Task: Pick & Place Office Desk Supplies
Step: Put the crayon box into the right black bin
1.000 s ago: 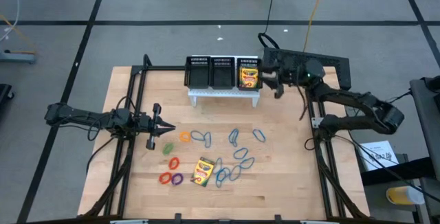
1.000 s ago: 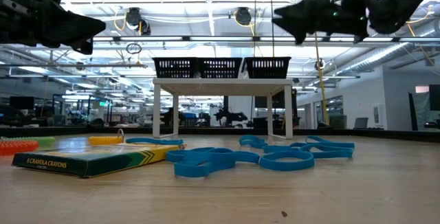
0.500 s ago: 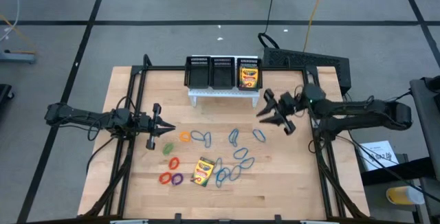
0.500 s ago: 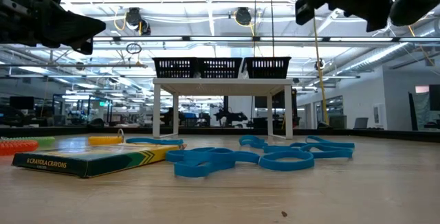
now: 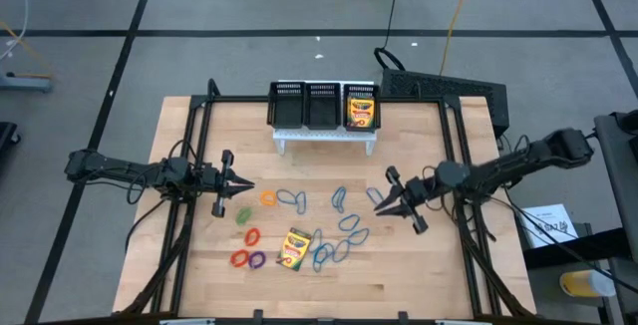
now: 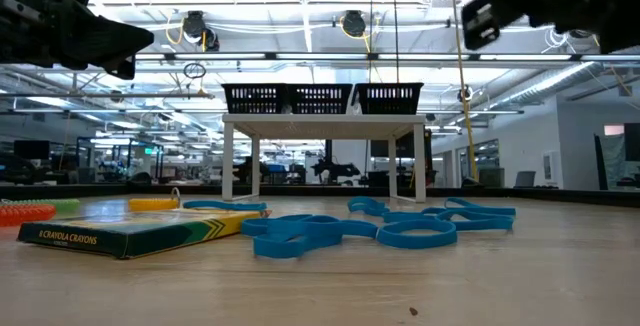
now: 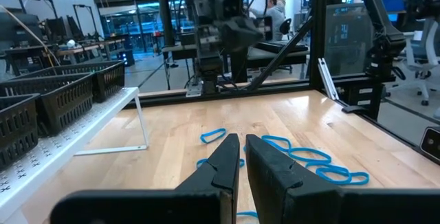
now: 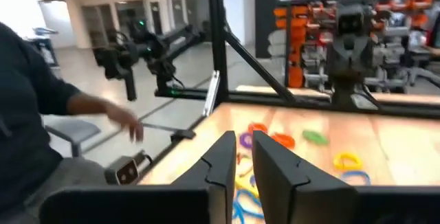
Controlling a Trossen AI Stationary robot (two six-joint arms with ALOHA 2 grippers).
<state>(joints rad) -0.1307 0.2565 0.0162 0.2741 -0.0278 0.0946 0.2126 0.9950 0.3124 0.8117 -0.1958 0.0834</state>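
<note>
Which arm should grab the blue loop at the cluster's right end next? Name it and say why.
Right. The right gripper hangs beside that blue loop, fingers nearly shut and empty. The left gripper waits across the table by the green loop, with the other loops between.

bright overhead ceiling lights glare; right wrist view motion-blurred.
</note>
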